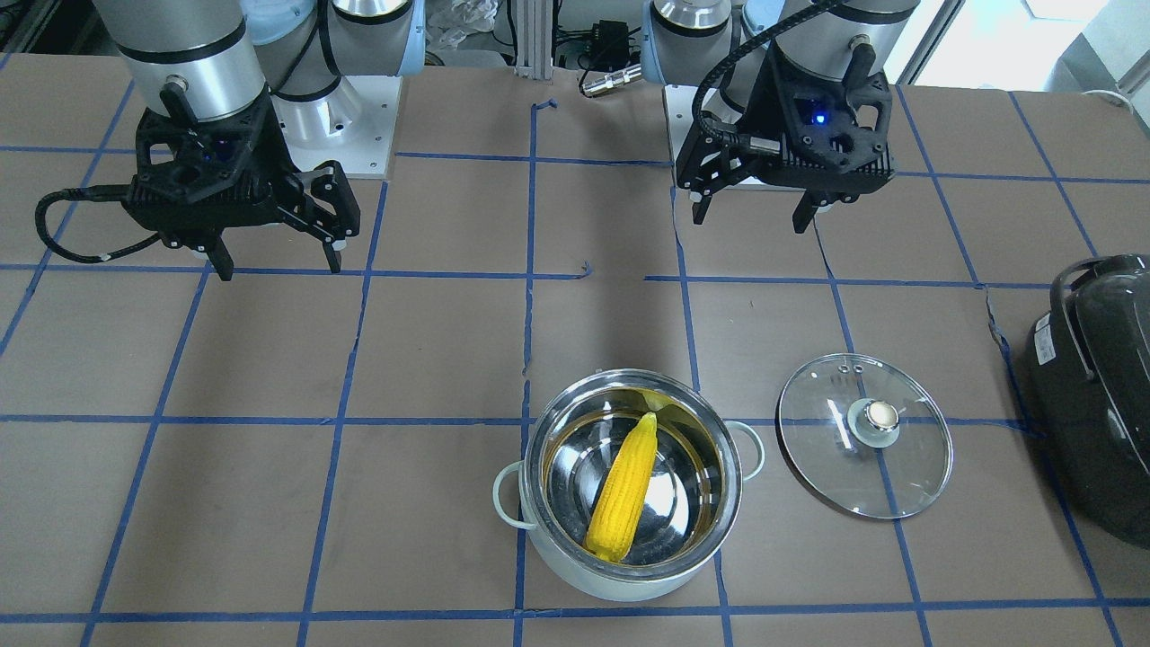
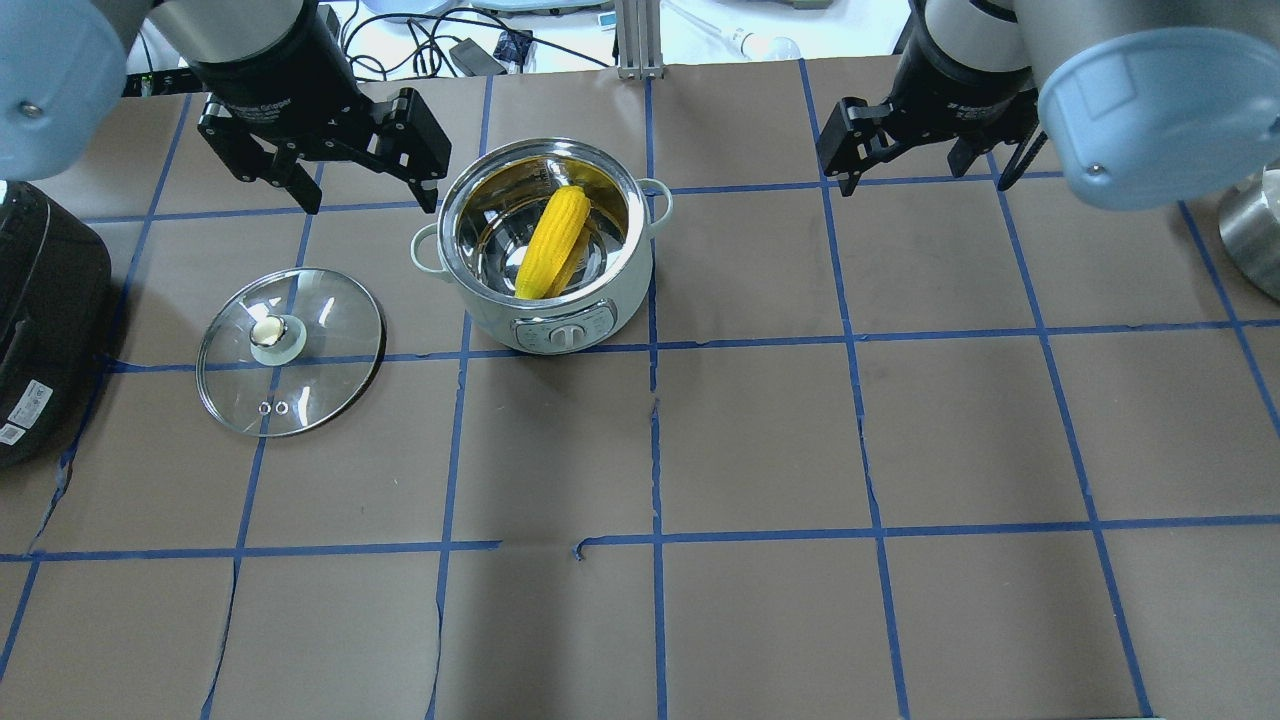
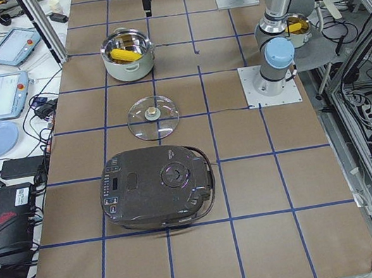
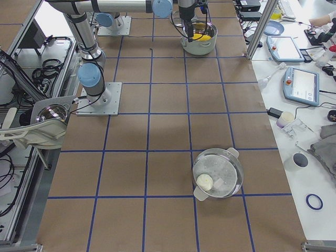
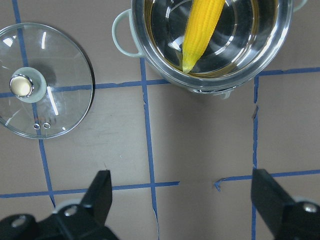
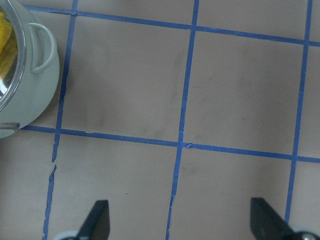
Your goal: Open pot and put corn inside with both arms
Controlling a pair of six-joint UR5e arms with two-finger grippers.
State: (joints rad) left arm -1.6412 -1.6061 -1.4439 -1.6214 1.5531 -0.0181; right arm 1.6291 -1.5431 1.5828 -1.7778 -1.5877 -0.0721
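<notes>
The pot (image 1: 620,586) stands open on the table, mint-white outside and steel inside. The yellow corn (image 1: 624,494) lies slanted inside it, as the overhead view (image 2: 555,240) also shows. The glass lid (image 1: 864,436) with its gold knob lies flat on the table beside the pot, on my left side (image 2: 290,350). My left gripper (image 2: 370,200) is open and empty, raised above the table between lid and pot; its wrist view shows the corn (image 5: 200,30) and the lid (image 5: 42,80). My right gripper (image 2: 928,183) is open and empty, off to the pot's right.
A big black rounded appliance (image 2: 40,310) sits at the table's left end, past the lid. A second open pot (image 4: 218,172) stands near the table's right end. Brown paper with blue tape lines covers the table.
</notes>
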